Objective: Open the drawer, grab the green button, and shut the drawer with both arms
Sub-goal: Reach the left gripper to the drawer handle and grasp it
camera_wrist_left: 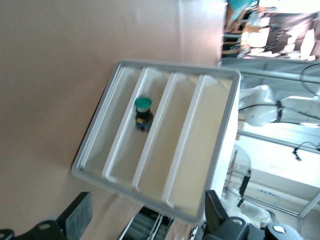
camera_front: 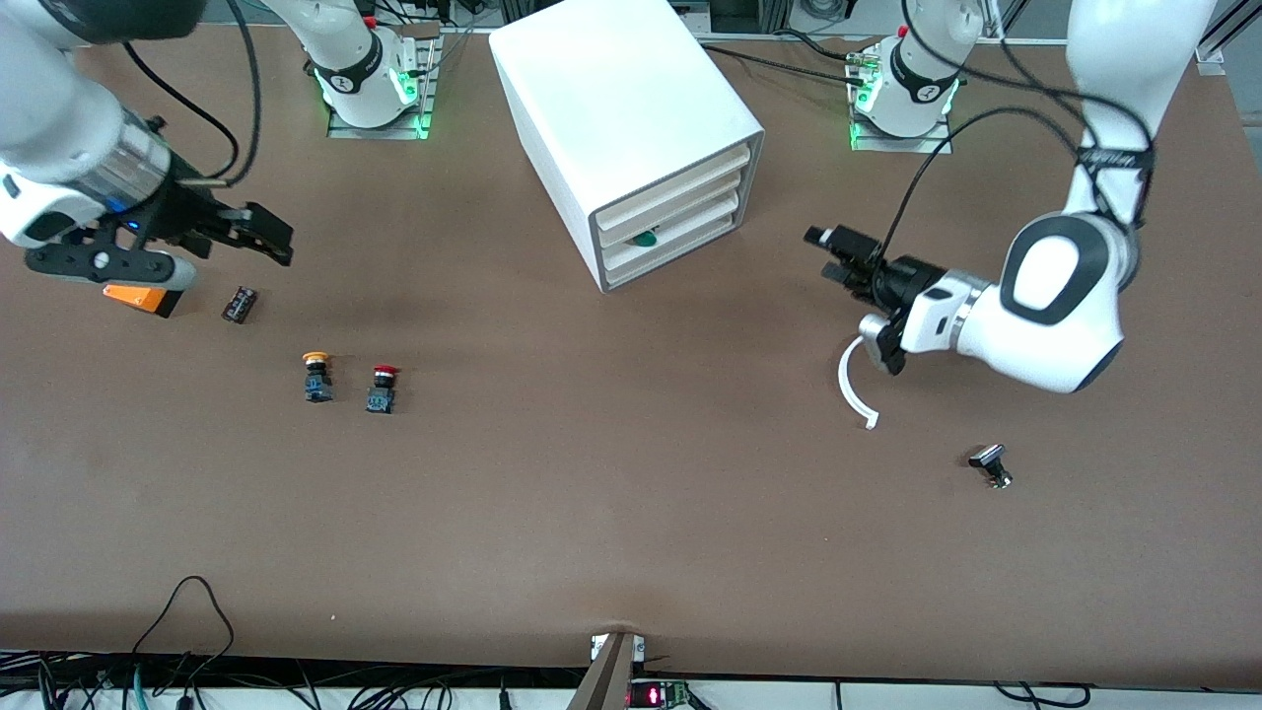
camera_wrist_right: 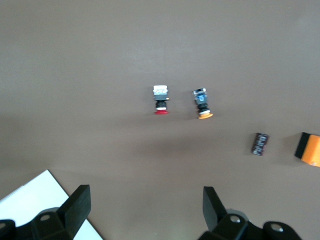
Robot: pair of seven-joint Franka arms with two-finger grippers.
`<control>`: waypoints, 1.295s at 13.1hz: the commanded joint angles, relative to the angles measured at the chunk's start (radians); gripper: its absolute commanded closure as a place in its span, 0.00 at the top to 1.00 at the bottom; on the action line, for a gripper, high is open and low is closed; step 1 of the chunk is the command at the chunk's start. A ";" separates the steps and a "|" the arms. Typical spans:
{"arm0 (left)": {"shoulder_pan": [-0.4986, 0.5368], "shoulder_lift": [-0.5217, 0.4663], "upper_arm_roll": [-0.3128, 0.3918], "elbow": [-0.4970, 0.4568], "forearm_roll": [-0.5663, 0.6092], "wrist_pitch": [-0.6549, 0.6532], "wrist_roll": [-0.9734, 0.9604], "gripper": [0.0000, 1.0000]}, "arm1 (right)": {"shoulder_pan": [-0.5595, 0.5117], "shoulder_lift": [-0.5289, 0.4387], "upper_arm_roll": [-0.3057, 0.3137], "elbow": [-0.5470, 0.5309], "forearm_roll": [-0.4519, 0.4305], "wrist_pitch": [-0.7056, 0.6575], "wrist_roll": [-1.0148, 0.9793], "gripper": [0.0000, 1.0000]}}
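**Green button showing in the cabinet front, both grippers clear of it**

Where the table lies nearest the front camera, it is bare brown surface [camera_front: 611, 532] except for a looped black cable and a metal bracket at the edge. Farther in, toward the left arm's end, a small black-capped switch [camera_front: 990, 463] lies alone on its side. Toward the right arm's end, the yellow-capped button [camera_front: 316, 376] and the red-capped button [camera_front: 383, 387] stand just beside each other without touching; a small dark block [camera_front: 240, 303] lies farther from the camera than they do, near an orange block [camera_front: 138, 297].

Farther still, the white cabinet [camera_front: 621, 108] sits mid-table, turned at an angle, with its stacked drawer fronts facing the left arm's end and the camera. In the front view the button [camera_front: 645, 238] shows only as a dark green cap at the face of the third drawer [camera_front: 680, 229] from the top. In the left wrist view the same round green cap tops a black-and-blue body, lying in one of four long white compartments, the second from the table side. Whether that drawer is pulled out at all I cannot tell.

Open table separates the cabinet front from the left gripper [camera_front: 833, 254], which hangs over the table with its fingers spread and empty; a curved white strip [camera_front: 854, 385] lies on the table below its wrist. The right gripper [camera_front: 266, 232] is well apart, over the table near the dark block, fingers wide and empty. Wide bare surface lies between the two floor buttons and the cabinet.
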 commanded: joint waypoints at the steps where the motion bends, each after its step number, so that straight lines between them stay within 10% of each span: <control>1: -0.013 0.055 0.001 -0.006 -0.104 0.024 0.125 0.99 | 0.051 0.041 0.000 0.011 0.001 0.015 0.100 0.99; 9: -0.159 0.166 0.001 -0.241 -0.432 0.214 0.558 0.90 | 0.134 0.127 0.000 0.011 -0.002 0.052 0.174 0.99; 17: -0.177 0.220 -0.024 -0.351 -0.506 0.216 0.699 0.68 | 0.243 0.197 0.000 0.080 0.001 0.077 0.312 0.99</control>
